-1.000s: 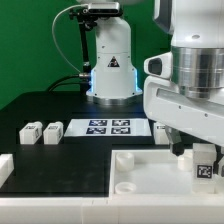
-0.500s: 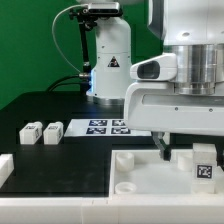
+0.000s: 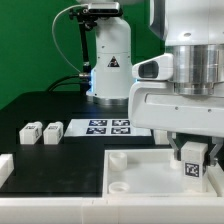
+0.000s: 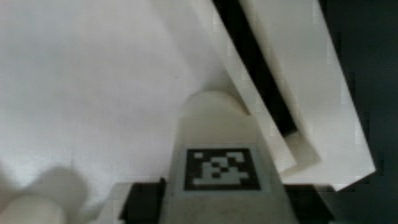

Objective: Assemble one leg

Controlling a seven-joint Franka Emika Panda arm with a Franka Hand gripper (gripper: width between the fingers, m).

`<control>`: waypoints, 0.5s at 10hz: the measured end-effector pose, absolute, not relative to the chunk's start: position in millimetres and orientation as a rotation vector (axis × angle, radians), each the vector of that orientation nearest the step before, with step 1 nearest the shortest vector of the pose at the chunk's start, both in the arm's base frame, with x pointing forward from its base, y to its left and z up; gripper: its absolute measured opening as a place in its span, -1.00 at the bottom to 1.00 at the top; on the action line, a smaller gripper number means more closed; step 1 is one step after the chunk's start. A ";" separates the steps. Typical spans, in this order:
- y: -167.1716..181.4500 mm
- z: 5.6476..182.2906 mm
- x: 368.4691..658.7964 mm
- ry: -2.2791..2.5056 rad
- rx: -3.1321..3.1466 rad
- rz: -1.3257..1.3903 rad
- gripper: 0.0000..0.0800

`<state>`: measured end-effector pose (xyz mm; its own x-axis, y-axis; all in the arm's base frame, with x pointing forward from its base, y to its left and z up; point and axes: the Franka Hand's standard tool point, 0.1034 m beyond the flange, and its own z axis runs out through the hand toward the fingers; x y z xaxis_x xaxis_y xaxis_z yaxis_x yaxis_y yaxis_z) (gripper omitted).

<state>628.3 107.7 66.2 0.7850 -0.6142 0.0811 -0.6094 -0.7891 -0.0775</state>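
My gripper is shut on a white leg with a black-and-white tag on its face, and holds it upright over the right part of the large white tray-like part. In the wrist view the leg stands between my dark fingers, over the tray's flat white floor beside its raised rim. Two more legs lie on the black table at the exterior view's left.
The marker board lies on the table behind the tray. The robot's white base stands at the back. A white block sits at the exterior view's left edge.
My gripper has closed around the leg and drawn it slightly toward the exterior view's left, and the leg still sits at about the same height over the tray.
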 end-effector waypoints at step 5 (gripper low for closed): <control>112.9 66.5 638.1 1.962 -2.321 0.031 -0.27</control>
<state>638.1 112.9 66.5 0.1685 -0.9823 -0.0819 -0.9844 -0.1635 -0.0651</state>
